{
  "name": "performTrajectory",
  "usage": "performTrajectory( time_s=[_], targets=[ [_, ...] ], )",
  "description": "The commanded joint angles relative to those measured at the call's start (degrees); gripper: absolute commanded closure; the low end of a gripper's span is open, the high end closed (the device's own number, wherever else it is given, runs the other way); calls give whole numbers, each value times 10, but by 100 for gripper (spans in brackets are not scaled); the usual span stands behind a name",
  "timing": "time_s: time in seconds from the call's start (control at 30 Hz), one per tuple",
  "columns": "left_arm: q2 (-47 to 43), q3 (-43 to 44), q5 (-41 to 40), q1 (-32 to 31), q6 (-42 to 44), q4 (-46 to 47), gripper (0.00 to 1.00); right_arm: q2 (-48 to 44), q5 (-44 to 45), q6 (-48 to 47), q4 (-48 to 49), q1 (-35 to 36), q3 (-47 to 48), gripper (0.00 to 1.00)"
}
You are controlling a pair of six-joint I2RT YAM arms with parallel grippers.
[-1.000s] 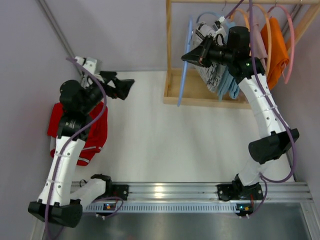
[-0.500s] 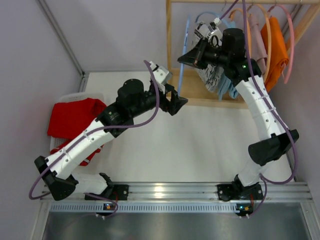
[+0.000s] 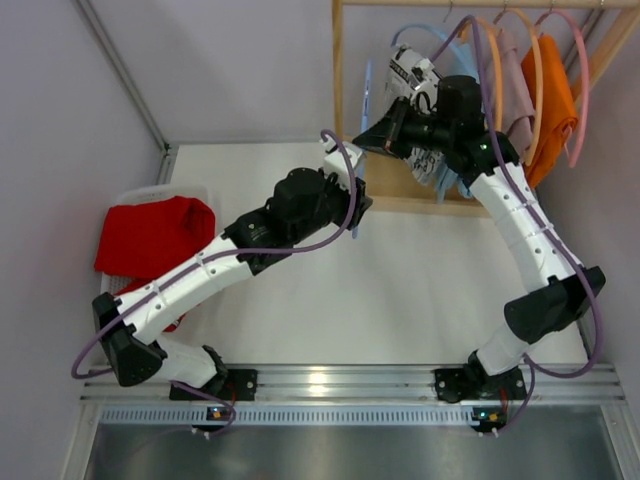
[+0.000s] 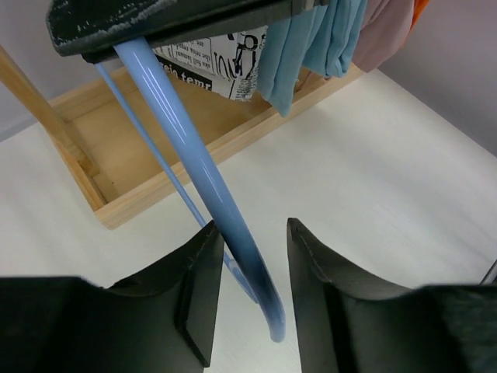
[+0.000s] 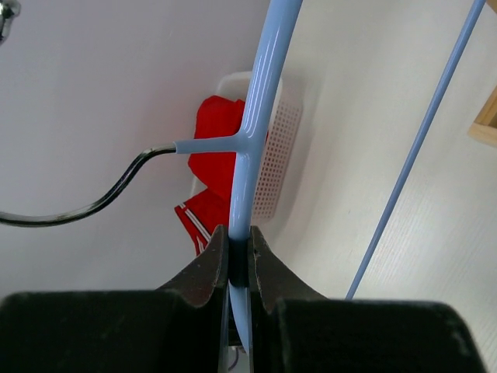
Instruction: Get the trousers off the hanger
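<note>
Held away from the wooden rack is an empty blue hanger, with my right gripper shut on its upper arm near the metal hook. My left gripper is open around the hanger's lower end, and a gap still shows beside the right finger. On the rack hang white black-print trousers, light blue trousers, mauve trousers and orange trousers. Red trousers lie in the basket at the left.
The white perforated basket stands against the left wall. The rack's wooden base lies just beyond my left gripper. Orange and pink hangers crowd the rail at the far right. Grey walls close in on both sides.
My left arm swung from over the basket across to the rack, and its jaws narrowed around the blue hanger's end. My right gripper, still holding the hanger, shifted slightly back toward me.
</note>
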Motion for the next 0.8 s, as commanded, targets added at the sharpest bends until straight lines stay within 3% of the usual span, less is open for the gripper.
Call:
performTrajectory(
  time_s=[0.0, 0.07, 0.23, 0.3, 0.37, 0.4, 0.5, 0.7, 0.77],
  targets=[
    [2, 3, -17, -2, -11, 13, 60, -33, -16, 14, 46, 11, 2, 100],
    [3, 0, -20, -2, -15, 13, 66, -35, -18, 15, 46, 11, 3, 100],
    [-2, 2, -41, -2, -29, 5, 100, -42, -24, 15, 48, 10, -1, 100],
    [-3, 6, -47, -1, -42, -4, 100, -44, -25, 14, 49, 11, -7, 99],
    [-7, 12, -44, -1, -47, -6, 100, -45, -26, 9, 55, 11, -12, 86],
    [-10, 14, -44, -1, -55, -10, 100, -46, -27, 10, 56, 11, -14, 66],
    [-11, 32, -47, -1, -78, -29, 100, -48, -33, 11, 63, 10, -20, 23],
    [-13, 57, -38, 0, -112, -43, 100, -55, -34, 7, 64, 7, -29, 1],
    [-13, 63, -35, 6, -120, -48, 100, -60, -36, 6, 64, 2, -36, 0]
  ],
)
